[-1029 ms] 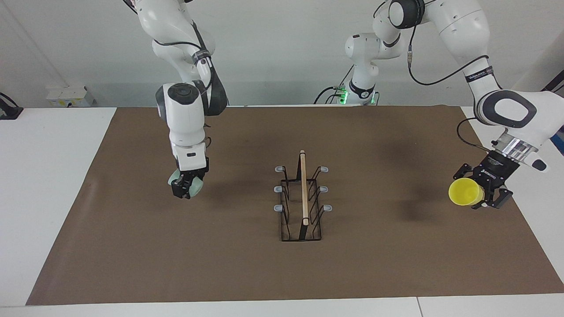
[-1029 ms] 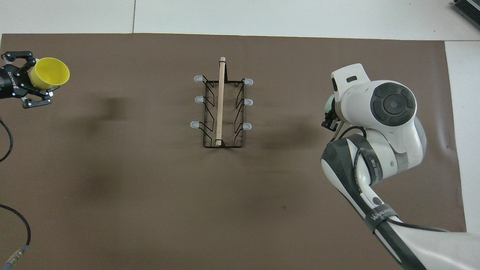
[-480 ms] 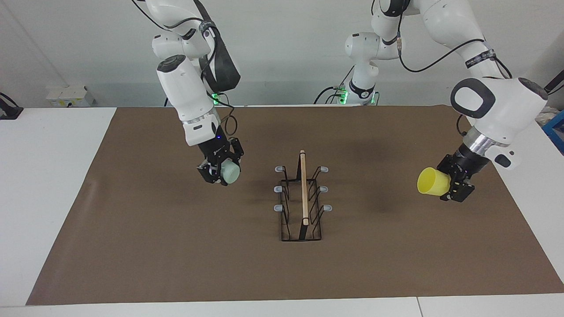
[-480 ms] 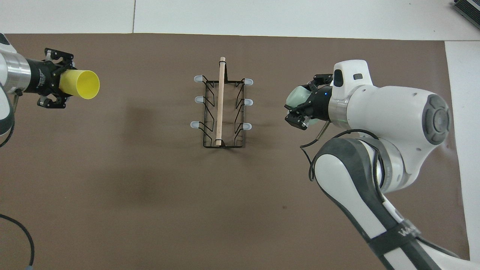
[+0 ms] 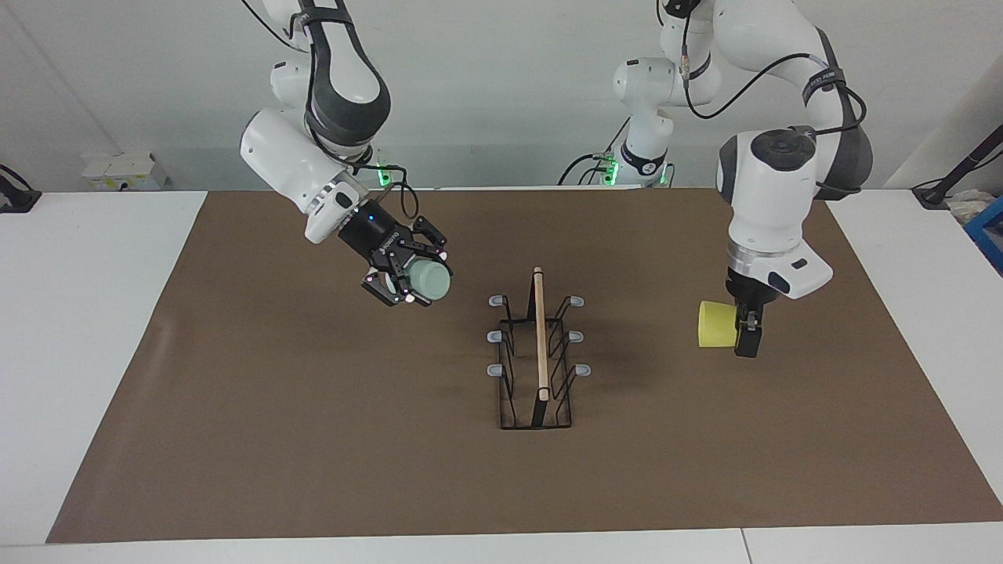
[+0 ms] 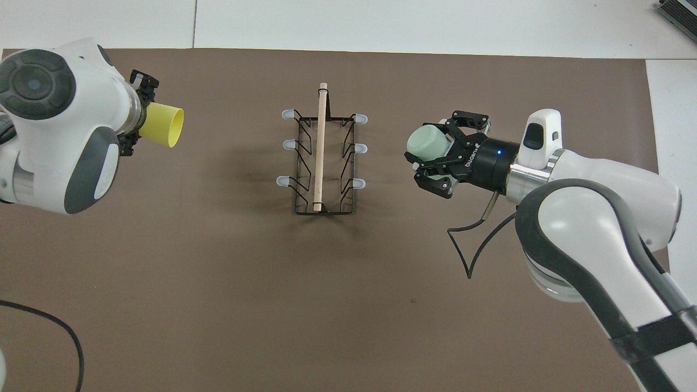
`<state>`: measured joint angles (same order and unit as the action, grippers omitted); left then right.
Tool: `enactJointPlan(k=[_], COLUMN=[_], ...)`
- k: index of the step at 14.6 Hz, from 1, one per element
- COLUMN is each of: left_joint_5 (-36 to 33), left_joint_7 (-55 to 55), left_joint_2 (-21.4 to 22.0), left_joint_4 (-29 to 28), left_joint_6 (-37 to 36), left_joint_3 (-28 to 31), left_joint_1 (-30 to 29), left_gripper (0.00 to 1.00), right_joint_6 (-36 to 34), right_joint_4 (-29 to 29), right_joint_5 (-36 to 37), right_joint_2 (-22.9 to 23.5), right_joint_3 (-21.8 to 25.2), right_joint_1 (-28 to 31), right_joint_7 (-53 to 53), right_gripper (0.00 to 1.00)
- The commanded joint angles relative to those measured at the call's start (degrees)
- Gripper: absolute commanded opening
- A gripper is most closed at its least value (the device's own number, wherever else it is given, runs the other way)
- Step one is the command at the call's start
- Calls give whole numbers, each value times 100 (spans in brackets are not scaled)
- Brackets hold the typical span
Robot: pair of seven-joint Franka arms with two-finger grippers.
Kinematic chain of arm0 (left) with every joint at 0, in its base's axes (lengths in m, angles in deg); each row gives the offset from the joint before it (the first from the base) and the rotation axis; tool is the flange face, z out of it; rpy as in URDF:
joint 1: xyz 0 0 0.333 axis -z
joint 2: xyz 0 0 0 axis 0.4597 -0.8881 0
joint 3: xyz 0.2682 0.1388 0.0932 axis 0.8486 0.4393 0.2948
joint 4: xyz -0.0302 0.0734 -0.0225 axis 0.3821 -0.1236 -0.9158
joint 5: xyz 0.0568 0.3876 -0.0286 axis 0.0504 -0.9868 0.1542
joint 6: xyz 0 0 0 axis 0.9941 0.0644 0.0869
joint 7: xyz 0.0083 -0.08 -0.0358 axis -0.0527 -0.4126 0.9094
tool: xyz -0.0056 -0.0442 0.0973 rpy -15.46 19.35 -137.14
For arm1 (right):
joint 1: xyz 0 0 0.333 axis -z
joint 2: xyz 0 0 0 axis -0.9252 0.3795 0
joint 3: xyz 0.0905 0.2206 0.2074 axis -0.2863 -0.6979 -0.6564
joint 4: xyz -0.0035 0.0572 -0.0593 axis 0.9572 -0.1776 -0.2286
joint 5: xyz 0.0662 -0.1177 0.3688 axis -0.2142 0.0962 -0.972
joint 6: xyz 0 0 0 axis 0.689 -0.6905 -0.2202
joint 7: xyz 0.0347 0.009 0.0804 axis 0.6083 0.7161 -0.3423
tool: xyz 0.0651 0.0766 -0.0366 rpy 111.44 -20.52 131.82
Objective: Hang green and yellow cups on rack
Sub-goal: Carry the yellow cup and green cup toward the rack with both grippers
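Across the table on my facing feed, the rack [image 5: 537,352] stood mid-mat [image 5: 235,439]; my right gripper [image 5: 411,280] clenched the green cup [image 5: 429,282] aloft, my left gripper [image 5: 743,333] gripped the yellow cup [image 5: 716,324] sideways. From overhead, both cups [image 6: 428,141] [image 6: 160,126] hung over the mat, rack [image 6: 321,158] between them.

The right arm reaches down at a slant, its end effector [image 5: 413,276] tilted sideways in the air, fingers clamped on a held cup. The left arm's wrist points straight down, its end effector [image 5: 744,329] also raised, fingers closed on its load.
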<state>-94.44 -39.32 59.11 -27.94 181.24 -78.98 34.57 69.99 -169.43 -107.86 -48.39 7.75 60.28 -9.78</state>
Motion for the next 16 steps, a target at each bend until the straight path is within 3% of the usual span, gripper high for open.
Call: enactJointPlan(k=[1,4,6,9,12,16], left_joint_5=[-1252,-2062,-2862,-3364,-3936,-4508], left_joint_7=[-921,-1239,-1617,-2082,-2313,-2330], left_joint_2=[196,380,512,644,662,662], left_joint_4=[-315,-665,-964,-1132,-1281,-1422], left_joint_6=[152,56,47,-146,-147,-146], left_joint_3=[-426,-831,-1173,-1429,-1728,-1913], left_joint_1=[-43,-26,-43,-8,-26,-26], left_gripper=[0,0,0,0,0,0], right_joint_6=[25,-167,-282,-265,-230,-195], right_joint_4=[-544,-677,-904,-1072,-1029,-749], right_joint_5=[-1266,-2383,-3715,-5599,-6227,-6298], right_joint_2=[-461,-515,-497,-444,-322,178], right_joint_3=[-48,-48,-48,-48,-48,-39], right_joint_1=[-23,-110,-259,-812,-1016,-1016], right_joint_7=[-734,-1771,-2647,-3662,-3996,-4419], right_gripper=[0,0,0,0,0,0])
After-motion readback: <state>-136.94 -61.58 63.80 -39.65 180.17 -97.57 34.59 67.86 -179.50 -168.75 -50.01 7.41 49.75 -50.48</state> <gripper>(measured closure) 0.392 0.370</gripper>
